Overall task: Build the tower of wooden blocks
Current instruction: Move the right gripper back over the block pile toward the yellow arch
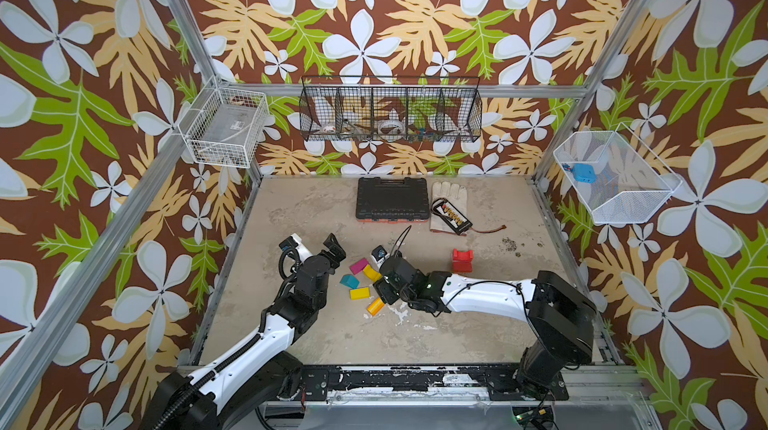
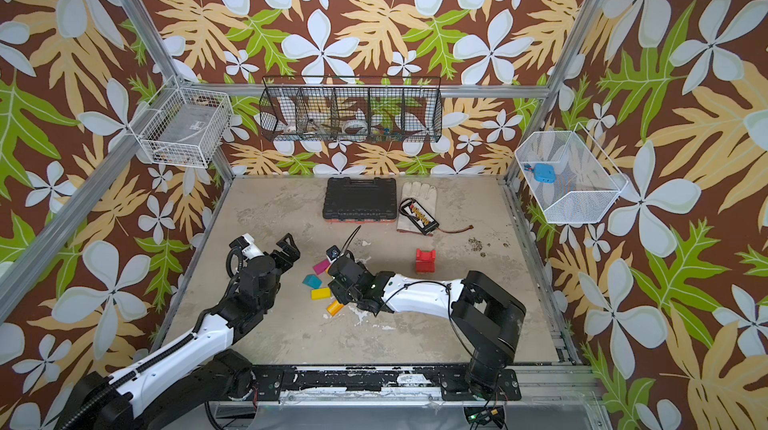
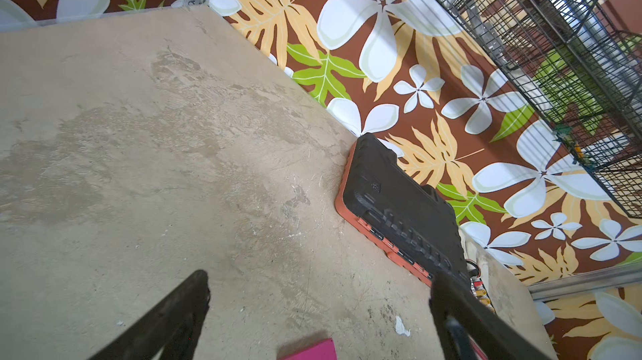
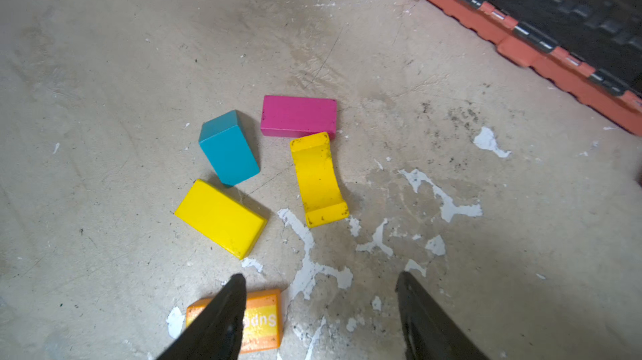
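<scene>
Five loose wood blocks lie together mid-floor: a magenta brick [image 1: 358, 266] [image 4: 298, 115], a yellow arch [image 4: 318, 179] on its back, a teal block [image 4: 227, 148], a yellow brick [image 4: 220, 217] and an orange block [image 4: 260, 320] with white lettering. The tower is a small red stack [image 1: 462, 259] standing apart to their right. My right gripper [image 4: 320, 275] hovers open over the floor beside the orange block, nothing between its fingers. To the left of the blocks my left gripper [image 3: 321, 275] is raised and wide open and empty, with only a corner of the magenta brick [image 3: 309, 349] below it.
A black tool case [image 1: 392, 198] with an orange base lies at the back of the floor. Beside it a pale glove [image 1: 449, 195] carries a battery pack [image 1: 453, 216] with a trailing wire. Wire baskets [image 1: 390, 110] hang on the walls.
</scene>
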Robot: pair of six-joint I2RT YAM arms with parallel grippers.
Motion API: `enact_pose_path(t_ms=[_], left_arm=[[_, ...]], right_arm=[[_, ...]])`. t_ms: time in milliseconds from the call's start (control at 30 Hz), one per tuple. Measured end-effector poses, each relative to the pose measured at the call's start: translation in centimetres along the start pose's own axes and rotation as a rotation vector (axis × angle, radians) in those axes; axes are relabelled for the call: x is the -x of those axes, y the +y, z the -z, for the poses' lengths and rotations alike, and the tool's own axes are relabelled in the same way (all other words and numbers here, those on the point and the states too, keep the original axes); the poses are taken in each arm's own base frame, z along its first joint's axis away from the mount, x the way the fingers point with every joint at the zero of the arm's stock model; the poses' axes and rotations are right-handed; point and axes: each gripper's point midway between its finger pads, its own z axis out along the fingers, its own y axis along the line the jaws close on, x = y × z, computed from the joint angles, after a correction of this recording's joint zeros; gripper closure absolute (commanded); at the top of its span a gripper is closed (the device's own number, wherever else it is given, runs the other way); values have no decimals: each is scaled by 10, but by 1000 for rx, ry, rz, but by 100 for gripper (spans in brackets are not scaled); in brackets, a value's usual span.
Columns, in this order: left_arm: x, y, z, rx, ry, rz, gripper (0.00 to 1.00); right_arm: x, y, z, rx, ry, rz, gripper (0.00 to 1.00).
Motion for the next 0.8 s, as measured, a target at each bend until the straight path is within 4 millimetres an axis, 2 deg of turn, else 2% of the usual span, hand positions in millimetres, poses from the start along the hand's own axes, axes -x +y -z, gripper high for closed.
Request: enact_pose_path(t_ms=[133, 267, 400, 567, 700, 800], left_arm=[[1, 1, 1, 0, -4, 10, 0], [1, 2, 1, 1, -4, 20, 0], [1, 2, 1, 1, -4, 24, 0], [0, 2, 1, 2, -3, 23, 0], [-1, 3, 1, 5, 0, 21, 0], [-1, 3, 0, 5, 0, 20, 0]], right_arm=[[-3, 2, -6, -4, 21, 6, 33], [-3, 5, -14, -6, 40, 12, 38], [-5, 7, -22, -12, 71, 16, 38], [2, 6, -25, -31, 74, -7, 37], [4, 2, -34, -60, 90, -27, 39], [-3, -5, -44, -83, 126, -37, 40]])
